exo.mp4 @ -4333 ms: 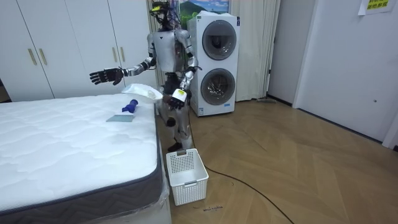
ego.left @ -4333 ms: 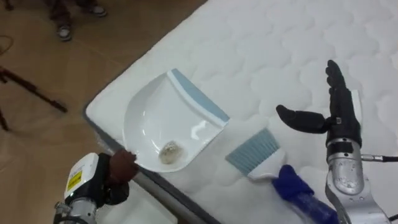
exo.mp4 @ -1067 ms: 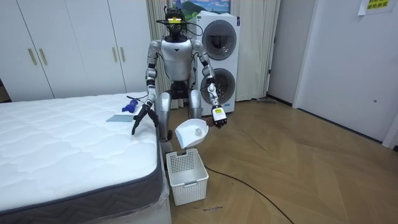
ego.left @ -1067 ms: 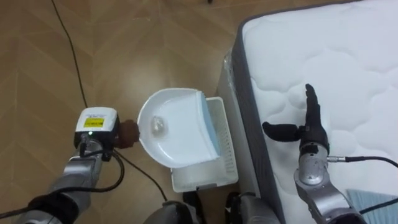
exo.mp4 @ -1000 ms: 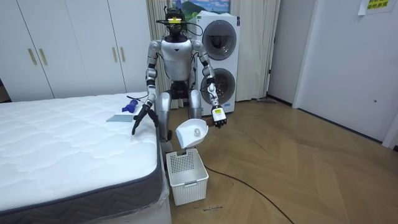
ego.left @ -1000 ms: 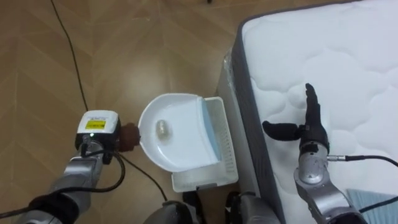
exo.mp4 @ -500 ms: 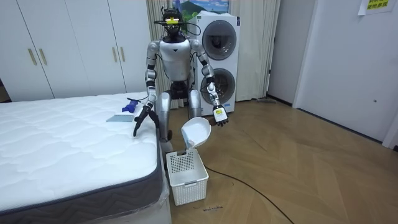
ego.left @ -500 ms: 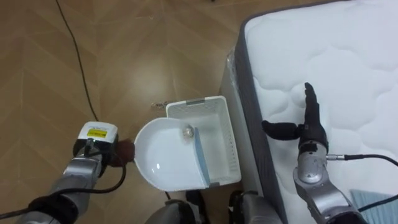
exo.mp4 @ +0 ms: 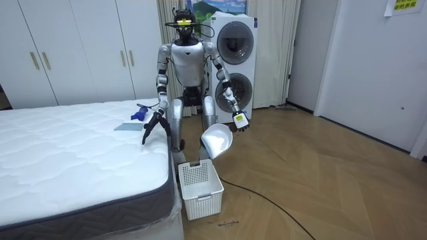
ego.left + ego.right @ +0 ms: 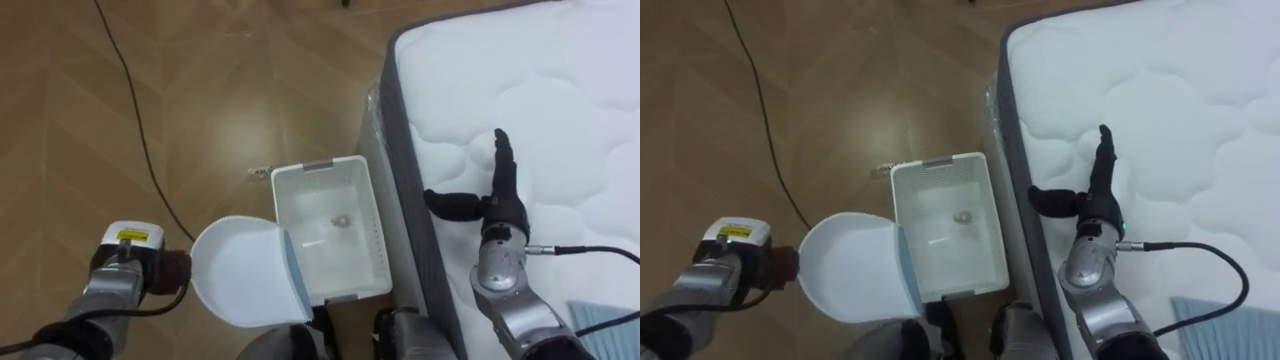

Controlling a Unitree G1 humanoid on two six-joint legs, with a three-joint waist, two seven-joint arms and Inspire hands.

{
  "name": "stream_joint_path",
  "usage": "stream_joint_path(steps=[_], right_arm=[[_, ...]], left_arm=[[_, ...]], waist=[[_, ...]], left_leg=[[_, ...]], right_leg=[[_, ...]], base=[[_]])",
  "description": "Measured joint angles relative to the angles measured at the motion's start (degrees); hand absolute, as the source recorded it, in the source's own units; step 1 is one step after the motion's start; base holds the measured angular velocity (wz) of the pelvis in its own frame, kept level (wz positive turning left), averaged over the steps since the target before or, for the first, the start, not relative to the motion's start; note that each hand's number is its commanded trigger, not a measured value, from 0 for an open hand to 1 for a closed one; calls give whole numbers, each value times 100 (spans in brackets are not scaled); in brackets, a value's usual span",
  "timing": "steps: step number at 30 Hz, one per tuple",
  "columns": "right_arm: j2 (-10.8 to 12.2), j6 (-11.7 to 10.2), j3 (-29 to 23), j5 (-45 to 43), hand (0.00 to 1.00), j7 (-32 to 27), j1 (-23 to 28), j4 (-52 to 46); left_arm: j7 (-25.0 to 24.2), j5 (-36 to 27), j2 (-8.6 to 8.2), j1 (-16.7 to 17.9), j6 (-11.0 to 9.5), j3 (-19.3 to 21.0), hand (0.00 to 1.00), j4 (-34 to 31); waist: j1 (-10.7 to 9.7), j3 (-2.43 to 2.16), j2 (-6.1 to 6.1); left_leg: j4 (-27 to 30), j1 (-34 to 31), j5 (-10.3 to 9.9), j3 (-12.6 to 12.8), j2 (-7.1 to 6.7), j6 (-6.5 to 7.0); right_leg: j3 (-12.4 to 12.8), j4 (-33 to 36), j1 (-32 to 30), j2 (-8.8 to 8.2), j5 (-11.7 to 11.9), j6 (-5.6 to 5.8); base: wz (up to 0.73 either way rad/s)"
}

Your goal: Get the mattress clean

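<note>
home bedroom, bed (image 9: 73, 157), wardrobes (image 9: 80, 47), washing machines (image 9: 230, 67)

light: bright, even | shadows: soft, faint | glare: mild sheen on wood floor (image 9: 347, 173)

The dustpan (image 10: 240, 283) is smooth glossy plastic, basket (image 10: 377, 240) matt perforated plastic, bed (image 10: 560, 90) quilted cloth, floor (image 10: 200, 100) shiny wood.

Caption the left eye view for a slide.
Left hand holds the tilted dustpan above the white basket, which holds a scrap; right hand open over the mattress.
</note>
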Motion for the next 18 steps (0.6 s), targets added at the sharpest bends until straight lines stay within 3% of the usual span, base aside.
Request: stream_joint_path(steps=[11,18], right_arm=[[-7,-1,169,115,0,-348,-11,46],[-45,-34,178,466,0,-478,-20,47]], left_arm=[[83,-39,24,-44,-7,-83,100,-8],[751,-185,69,-74,-192,-81,100,-22]], waist=[[-26,4,3],[20,13,-6]], left_leg=[[90,-117,0,0,34,12],[140,-104,-20,46,79,38]], right_leg=[[-7,16,-78,12,1,0],[27,21,-68,46,5,1]], base=[[0],[-3]])
